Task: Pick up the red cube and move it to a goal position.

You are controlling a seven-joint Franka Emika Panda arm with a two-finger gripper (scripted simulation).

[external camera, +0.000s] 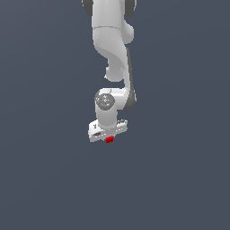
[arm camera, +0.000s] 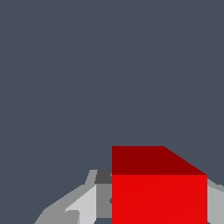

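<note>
Gripper [external camera: 108,137] hanging below the white wrist, pointing down, closed on the red cube [external camera: 109,139]. In the exterior view, just a small red patch peeking out under the middle of the white gripper bar, much narrower than the bar itself. Bar tilted slightly, its end toward the exterior view's right sitting a little higher than the other.

In the wrist view, red cube [arm camera: 159,192] looming large and close, with a pale grey finger [arm camera: 85,205] pressed beside one flank and a sliver of a second finger [arm camera: 215,203] at the opposite flank. Touching on both sides as far as can be seen. Bright red face square to the camera, darker red face sloping away above it. No long axis to speak of: all edges alike, a plain cube. Faces sitting square to the fingers, not twisted between them.

Outward from the gripper: white arm [external camera: 112,40] rising in a curved column, with a rounded grey joint just above the wrist and dark trim along the side toward the exterior view's right. All around, a flat dark blue-grey background [external camera: 40,170], uniform in both views. Whether the cube rests on that surface or hangs above it, impossible to tell.
</note>
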